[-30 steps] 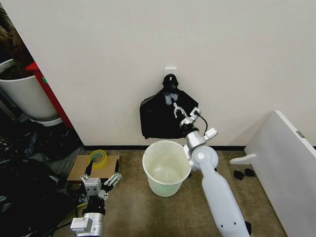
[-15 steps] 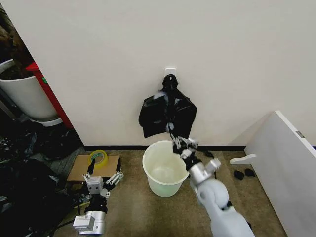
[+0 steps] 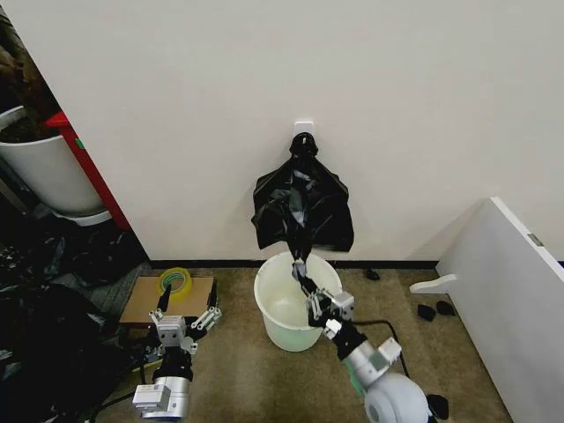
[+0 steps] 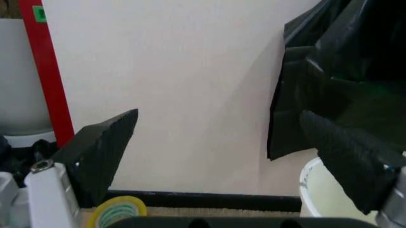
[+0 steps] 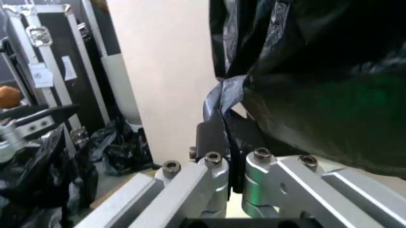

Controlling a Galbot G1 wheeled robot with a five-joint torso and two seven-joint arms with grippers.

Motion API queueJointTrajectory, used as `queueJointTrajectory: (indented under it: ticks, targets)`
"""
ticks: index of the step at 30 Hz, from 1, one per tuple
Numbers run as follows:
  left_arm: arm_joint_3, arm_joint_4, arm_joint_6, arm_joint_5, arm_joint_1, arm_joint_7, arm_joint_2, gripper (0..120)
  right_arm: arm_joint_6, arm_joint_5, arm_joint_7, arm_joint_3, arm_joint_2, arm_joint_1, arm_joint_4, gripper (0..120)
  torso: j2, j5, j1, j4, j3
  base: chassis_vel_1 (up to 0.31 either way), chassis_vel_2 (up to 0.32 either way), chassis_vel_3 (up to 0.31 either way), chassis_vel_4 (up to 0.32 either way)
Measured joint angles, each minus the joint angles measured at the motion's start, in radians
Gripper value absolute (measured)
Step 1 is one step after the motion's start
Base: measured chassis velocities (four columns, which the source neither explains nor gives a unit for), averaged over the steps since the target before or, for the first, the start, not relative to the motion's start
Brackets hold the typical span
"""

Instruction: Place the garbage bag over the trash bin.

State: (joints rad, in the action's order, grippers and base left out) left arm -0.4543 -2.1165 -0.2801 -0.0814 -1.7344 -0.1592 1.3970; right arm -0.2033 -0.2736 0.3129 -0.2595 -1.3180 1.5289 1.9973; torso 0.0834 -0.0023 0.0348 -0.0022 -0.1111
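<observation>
Above round cream-white plastic trash bin (image 3: 296, 300), our right claw (image 3: 315, 304) is pinching thin glossy black garbage bag (image 3: 301, 211), drawing film off white wall hook (image 3: 304, 128); left claw (image 3: 182, 319) spread, idling well above floor.

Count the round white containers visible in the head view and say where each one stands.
2. The trash bin stands on the carpet below the garbage bag; a bigger white tub stands at far left by the red panel. More could be hidden beyond the clutter.
</observation>
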Motion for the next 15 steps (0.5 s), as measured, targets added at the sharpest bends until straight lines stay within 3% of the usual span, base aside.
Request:
queueJointTrajectory:
  ticks: [15]
  targets:
    - [0.002, 0.003, -0.001, -0.004, 0.009, -0.001, -0.009, 100, -0.097, 0.121, -0.017, 0.008, -0.017, 0.119, 0.039, 0, 0.000, -0.0002, 0.000, 0.0000, 0.000, 0.000, 0.000, 0.000, 0.000]
